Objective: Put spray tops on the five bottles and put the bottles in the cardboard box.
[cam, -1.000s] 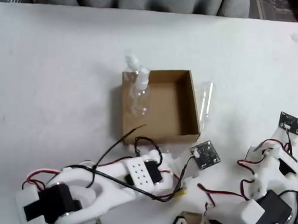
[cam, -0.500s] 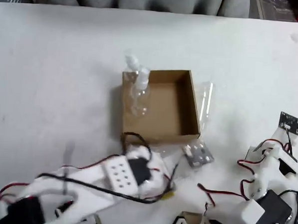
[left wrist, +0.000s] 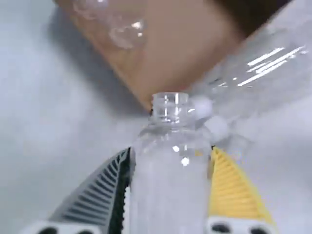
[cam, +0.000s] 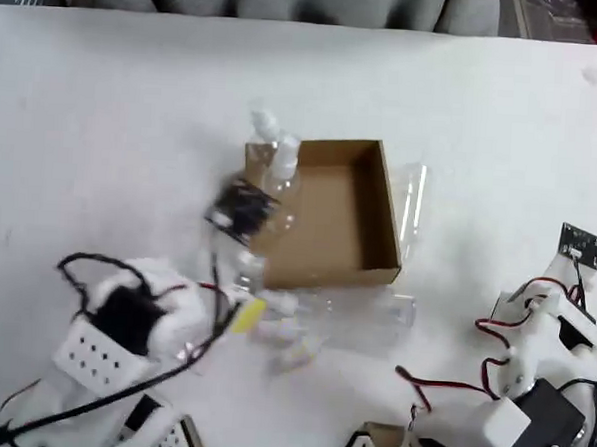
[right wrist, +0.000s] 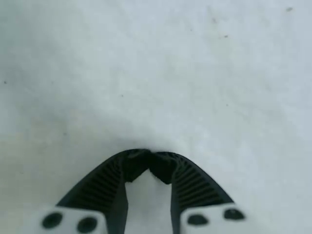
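Clear plastic sits between the left fingers [left wrist: 170, 155]. They are closed tight on a bottle [left wrist: 170, 109] that has an open neck and no spray top. The bottle's long side runs straight out from the fingers. Its neck points at a near corner of the cardboard box [cam: 344, 221] and is just beside it.

Two capped bottles [cam: 278, 182] with white tops already lean inside the box. A second bare bottle [cam: 359, 312] lies flat on the worktop [cam: 103, 123] along the box's front wall. Small white bits [cam: 291, 333] near it may be spray tops. A third bare bottle [cam: 410, 201] is beside the box's side wall.

The right fingers [right wrist: 150, 165] are pinched together with nothing in them, low over the worktop and well apart from the box. So the left arm is the near one. I think its bottle needs a top before it goes in.
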Controlling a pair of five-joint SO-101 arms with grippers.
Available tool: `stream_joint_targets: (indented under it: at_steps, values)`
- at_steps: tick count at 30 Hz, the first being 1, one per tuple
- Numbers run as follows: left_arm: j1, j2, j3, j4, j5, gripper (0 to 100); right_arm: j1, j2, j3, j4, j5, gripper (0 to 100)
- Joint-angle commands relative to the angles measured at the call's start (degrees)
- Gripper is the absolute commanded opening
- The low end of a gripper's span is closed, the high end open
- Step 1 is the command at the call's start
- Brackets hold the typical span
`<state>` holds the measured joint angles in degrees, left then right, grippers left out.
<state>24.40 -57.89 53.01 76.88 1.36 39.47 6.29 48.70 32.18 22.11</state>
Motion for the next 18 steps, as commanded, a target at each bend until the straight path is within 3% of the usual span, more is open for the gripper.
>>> stream_joint_targets:
  at_steps: [1,4,7,12,18]
  values:
    - [-14.11,-4.79,4.40,-1.93,-3.87,2,-1.45,5.76,-1.85,-0.84,0.62,1.7]
    - [-22.99,-4.70,9.76,-8.44,-10.02,2,-1.45,5.76,-1.76,-0.84,0.62,1.7]
    - [-27.74,-4.70,15.91,-16.97,-11.78,2,-1.45,5.76,-1.76,-0.84,0.62,1.7]
    - [-28.00,-4.18,20.84,-22.86,-11.87,2,-1.45,5.76,-1.76,-0.84,0.62,1.7]
    - [-27.91,7.16,15.47,-24.79,-11.60,2,-1.45,5.76,-1.76,-0.84,0.62,1.7]
